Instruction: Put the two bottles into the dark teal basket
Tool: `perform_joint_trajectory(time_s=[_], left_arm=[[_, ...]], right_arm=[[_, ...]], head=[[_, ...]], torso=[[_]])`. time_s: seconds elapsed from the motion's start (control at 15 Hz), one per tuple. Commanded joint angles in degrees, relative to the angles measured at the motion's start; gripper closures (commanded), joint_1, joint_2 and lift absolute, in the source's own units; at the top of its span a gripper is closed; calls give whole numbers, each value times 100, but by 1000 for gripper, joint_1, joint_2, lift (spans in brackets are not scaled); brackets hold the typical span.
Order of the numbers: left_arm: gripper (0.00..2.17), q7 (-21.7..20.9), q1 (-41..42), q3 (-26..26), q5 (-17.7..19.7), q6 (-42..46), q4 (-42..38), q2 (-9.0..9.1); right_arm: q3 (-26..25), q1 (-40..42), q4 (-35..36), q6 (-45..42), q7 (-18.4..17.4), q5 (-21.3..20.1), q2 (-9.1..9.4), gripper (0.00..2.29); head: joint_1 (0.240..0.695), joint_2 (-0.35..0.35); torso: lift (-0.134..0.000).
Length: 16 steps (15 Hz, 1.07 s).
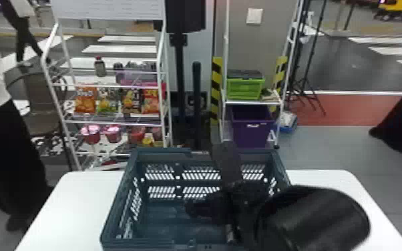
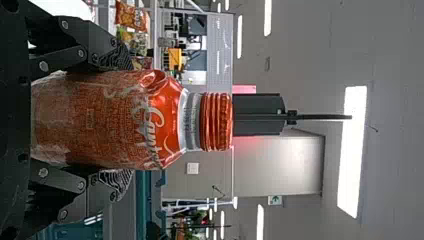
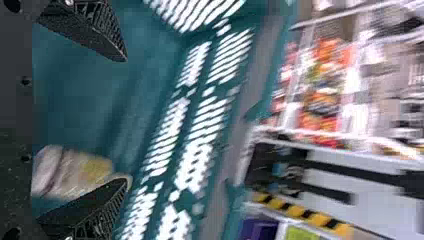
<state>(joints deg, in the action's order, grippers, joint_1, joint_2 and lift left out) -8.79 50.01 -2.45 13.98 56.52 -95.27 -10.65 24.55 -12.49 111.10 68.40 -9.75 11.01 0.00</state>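
Bench (image 1: 56, 213) runs white beneath your dark teal basket (image 1: 163, 152), both cut off by the head view's bottom edge. Your right pincer (image 1: 215, 207), a dark tangle inside the basket, has its fingers spread. Your left pincer (image 2: 131, 119) grips an orange bottle (image 2: 167, 125), base hidden. Your right wrist view gives you a pale bottle (image 3: 70, 172) in the basket, blurred and partly behind one finger.
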Motion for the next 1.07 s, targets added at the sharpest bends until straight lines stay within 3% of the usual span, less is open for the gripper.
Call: perform_joint_trajectory(time_s=[0.0, 0.47, 0.73, 1.0], left_arm=[[1993, 0, -44, -1, 0, -182, -53, 2], [1997, 0, -105, 61, -123, -779, -326, 28], [1993, 9, -52, 52, -141, -885, -502, 54], [1997, 26, 53, 17, -141, -1096, -871, 90]], right_arm=[[-3, 889, 826, -1307, 69, -258, 5, 16], [-891, 3596, 2364, -3733, 96, -389, -949, 16], [-1365, 5319, 2592, -5912, 395, -477, -1020, 16], [-1506, 6488, 2179, -8198, 465, -512, -1020, 16]], head=[[499, 0], [499, 0], [499, 0], [499, 0]], torso=[[0], [0], [0], [0]])
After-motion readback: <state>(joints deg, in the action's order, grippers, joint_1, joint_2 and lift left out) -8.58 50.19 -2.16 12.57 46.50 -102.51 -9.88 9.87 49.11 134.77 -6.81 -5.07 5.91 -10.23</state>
